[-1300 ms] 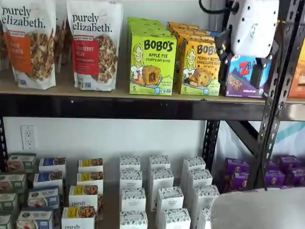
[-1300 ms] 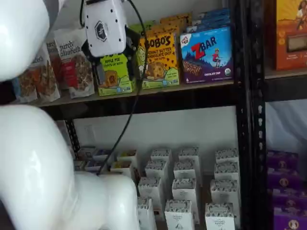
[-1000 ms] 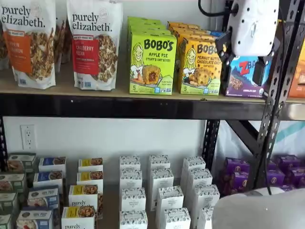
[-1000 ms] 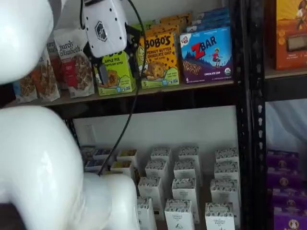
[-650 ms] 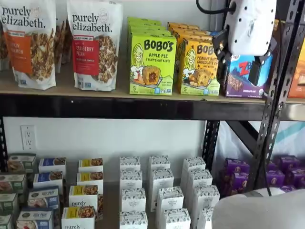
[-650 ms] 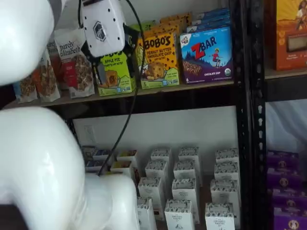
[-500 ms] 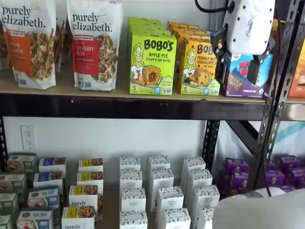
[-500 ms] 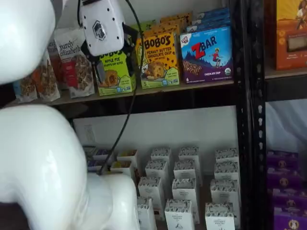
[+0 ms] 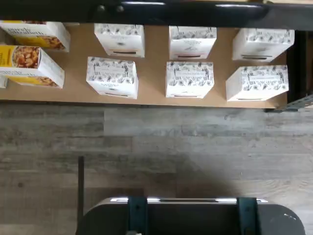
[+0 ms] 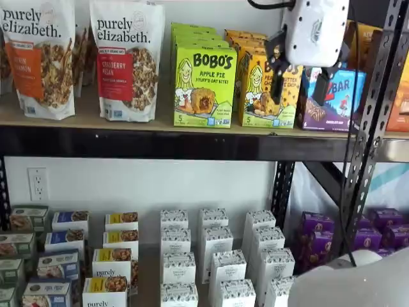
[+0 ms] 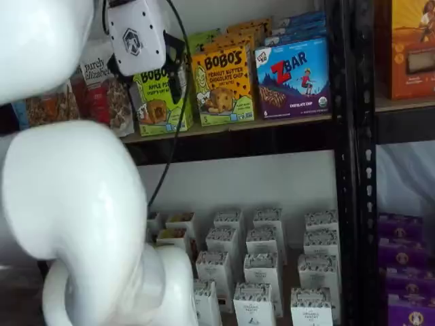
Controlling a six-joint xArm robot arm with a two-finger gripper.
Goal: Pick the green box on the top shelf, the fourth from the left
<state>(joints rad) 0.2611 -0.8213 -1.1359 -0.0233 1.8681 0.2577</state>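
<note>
Leftward-shifted tool (image 10: 297, 80) gapes beside lime-green, upright green box (image 10: 204, 86).

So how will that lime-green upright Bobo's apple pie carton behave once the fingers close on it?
The lime-green upright Bobo's apple pie carton looks like thin card, so probably stiff but crushable. Tall and narrow, it may tip if nudged. Identical cartons stand right behind it, likely stopping backward slide.

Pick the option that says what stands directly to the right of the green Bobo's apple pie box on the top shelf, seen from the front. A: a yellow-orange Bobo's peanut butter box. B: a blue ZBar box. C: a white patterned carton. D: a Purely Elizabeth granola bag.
A: in a shelf view the yellow-orange Bobo's peanut butter box stands right beside the green box on the top shelf.
</note>
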